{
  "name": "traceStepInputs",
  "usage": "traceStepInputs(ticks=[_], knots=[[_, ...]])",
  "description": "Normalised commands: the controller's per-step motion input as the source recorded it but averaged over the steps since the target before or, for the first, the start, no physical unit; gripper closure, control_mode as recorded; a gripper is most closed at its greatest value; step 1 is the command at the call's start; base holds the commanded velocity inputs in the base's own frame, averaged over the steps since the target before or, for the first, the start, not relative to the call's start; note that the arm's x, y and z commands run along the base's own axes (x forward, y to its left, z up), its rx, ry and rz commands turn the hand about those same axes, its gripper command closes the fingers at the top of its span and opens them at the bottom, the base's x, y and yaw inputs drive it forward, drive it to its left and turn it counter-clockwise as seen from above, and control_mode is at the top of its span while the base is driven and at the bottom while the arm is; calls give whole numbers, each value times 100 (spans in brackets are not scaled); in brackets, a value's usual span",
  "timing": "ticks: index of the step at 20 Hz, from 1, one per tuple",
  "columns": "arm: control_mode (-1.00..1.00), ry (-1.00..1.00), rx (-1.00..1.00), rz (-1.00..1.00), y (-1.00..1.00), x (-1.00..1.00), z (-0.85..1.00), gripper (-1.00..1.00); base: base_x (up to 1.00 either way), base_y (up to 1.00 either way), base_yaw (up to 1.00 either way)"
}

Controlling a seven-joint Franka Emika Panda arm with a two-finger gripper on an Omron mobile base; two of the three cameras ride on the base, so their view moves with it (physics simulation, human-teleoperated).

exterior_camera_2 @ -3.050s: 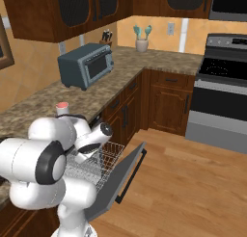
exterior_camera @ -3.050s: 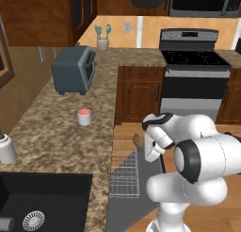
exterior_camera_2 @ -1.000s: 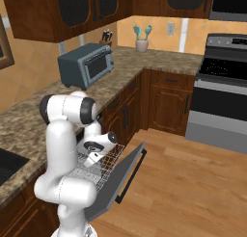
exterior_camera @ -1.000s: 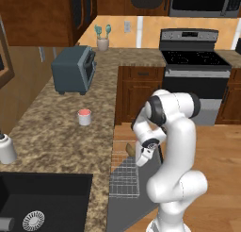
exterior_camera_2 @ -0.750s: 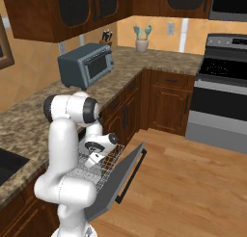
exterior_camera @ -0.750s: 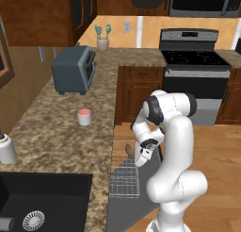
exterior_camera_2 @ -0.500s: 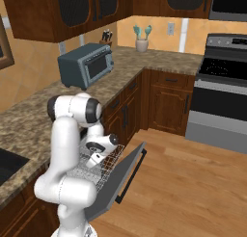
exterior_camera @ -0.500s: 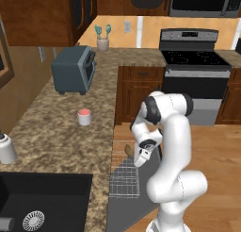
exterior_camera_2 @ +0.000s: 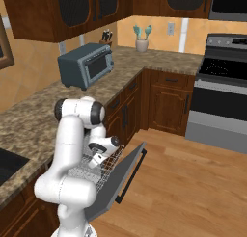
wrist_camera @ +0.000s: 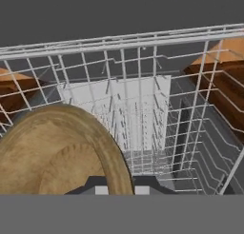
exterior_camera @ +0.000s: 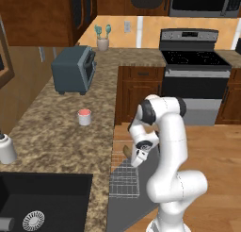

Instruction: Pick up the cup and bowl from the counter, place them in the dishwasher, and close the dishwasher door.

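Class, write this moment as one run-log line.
phase: loading bowl | fingers: shut on bowl | position: over dishwasher rack | cup: on counter | dishwasher door: open

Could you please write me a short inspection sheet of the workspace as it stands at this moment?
Surface: counter, brown speckled granite, L-shaped.
Job's things: cup upright on the counter; bowl in the hand, over the wire rack of the dishwasher; dishwasher door open.
Clutter: toaster oven, utensil pot, white jar.
Grippers: hand shut on the bowl.
Cables: nothing seen.
Surroundings: stove, sink, wood floor.
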Motion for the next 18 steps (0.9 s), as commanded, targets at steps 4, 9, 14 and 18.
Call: traceStepInputs(ticks=[4,9,14,18], knots=[[-100,0,0,-1,3,33,-33,100,0,0,0],[-100,0,0,-1,0,31,-33,100,0,0,0],[-100,0,0,-1,0,27,-32,100,0,0,0],[-100,0,0,0,0,28,-32,100,0,0,0]])
